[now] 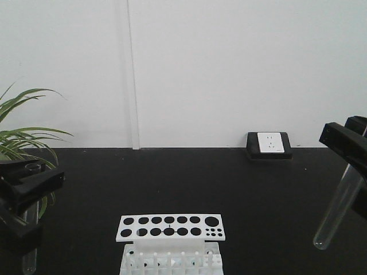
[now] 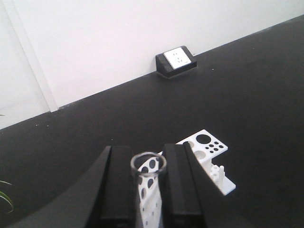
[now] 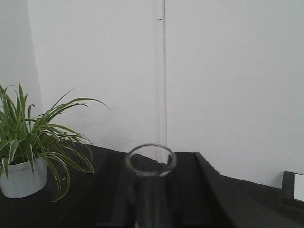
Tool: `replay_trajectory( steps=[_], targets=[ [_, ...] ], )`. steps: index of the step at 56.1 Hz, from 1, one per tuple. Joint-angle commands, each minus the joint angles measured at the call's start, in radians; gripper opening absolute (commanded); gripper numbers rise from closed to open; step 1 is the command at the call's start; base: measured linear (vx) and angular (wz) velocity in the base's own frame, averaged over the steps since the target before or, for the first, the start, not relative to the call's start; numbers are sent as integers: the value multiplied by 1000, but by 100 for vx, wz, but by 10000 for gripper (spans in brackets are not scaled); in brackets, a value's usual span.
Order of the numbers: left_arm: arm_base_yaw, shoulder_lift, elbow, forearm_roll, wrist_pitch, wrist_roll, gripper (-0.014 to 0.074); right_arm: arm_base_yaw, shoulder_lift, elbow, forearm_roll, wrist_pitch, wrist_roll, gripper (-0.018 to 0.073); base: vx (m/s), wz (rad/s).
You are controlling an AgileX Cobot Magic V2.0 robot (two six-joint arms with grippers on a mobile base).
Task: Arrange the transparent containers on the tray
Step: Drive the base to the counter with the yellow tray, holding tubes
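Note:
Each gripper holds one clear glass test tube, hanging mouth up above the black table. In the front view my left gripper [image 1: 27, 203] is shut on the left test tube [image 1: 28, 258] at the left edge. My right gripper [image 1: 354, 172] is shut on the right test tube [image 1: 335, 215], which slants with its round bottom low. In the left wrist view the tube's rim [image 2: 148, 164] sits between the fingers of the left gripper [image 2: 148, 178]. The right wrist view shows the other tube's rim [image 3: 151, 160] in the right gripper [image 3: 151, 183]. The yellow tray is out of view.
A white test tube rack [image 1: 171, 243] with a holed top plate stands at the front centre, also seen as the rack [image 2: 204, 147]. A wall socket box [image 1: 269, 144] sits at the table's back edge. A potted plant [image 1: 23, 143] stands at the far left.

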Motion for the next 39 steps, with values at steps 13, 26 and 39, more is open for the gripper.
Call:
replay_trajectory(
  steps=[13, 26, 39],
  targets=[
    [-6, -7, -25, -14, -86, -1, -1, -5, -7, -27, -38, 22, -2, -13, 0, 0],
    [-6, -7, -25, -14, -86, -1, -1, -5, -7, -27, -38, 22, -2, -13, 0, 0],
    [-6, -7, -25, -14, -86, -1, -1, -5, -7, -27, -38, 22, -2, -13, 0, 0]
  ],
)
